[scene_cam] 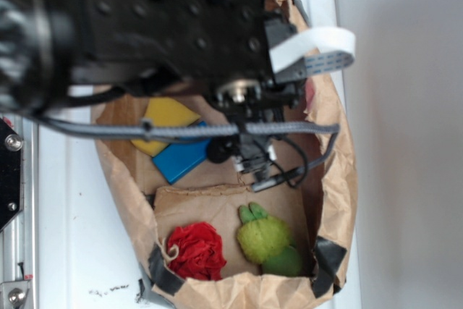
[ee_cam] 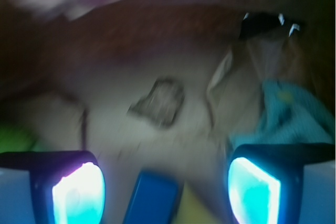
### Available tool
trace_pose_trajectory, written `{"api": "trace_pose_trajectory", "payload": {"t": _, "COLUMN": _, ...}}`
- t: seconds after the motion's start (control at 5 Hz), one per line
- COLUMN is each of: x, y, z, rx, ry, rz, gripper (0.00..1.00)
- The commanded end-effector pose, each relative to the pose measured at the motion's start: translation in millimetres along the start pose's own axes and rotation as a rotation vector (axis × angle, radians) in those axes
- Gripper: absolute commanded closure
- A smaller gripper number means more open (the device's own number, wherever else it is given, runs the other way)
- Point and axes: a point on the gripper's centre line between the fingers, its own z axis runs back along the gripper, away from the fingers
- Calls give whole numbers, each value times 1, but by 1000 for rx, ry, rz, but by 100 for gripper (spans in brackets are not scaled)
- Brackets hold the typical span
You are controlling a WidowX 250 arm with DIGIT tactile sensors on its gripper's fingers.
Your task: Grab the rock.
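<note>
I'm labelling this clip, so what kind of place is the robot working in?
Probably a lab-style test setup, not a home: a brown paper bag taped open on a white tabletop, holding toys like a red frilly ball, green plush toy and blue block.

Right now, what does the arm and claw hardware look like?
The arm is matte black with boxy joint housings and visible screws. A grey braided cable runs across it, a white flat ribbon cable loops off one side, and thin black wires hang near the wrist. In the wrist view, the claw has dark fingers whose inner pads glow cyan-white.
</note>
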Motion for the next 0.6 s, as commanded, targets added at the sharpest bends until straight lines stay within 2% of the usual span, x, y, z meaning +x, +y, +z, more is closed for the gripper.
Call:
{"api": "trace_pose_trajectory", "payload": {"t": 0.0, "x": 10, "y": -8, "z": -9, "rx": -51, "ry": -57, "rz": -20, "gripper": 0}}
{"api": "trace_pose_trajectory", "payload": {"t": 0.2, "x": 11, "y": -13, "z": -12, "rx": -91, "ry": -60, "rz": 5, "gripper": 0}}
{"api": "trace_pose_trajectory", "payload": {"t": 0.4, "x": 14, "y": -16, "z": -15, "rx": -102, "ry": -80, "rz": 7, "gripper": 0}}
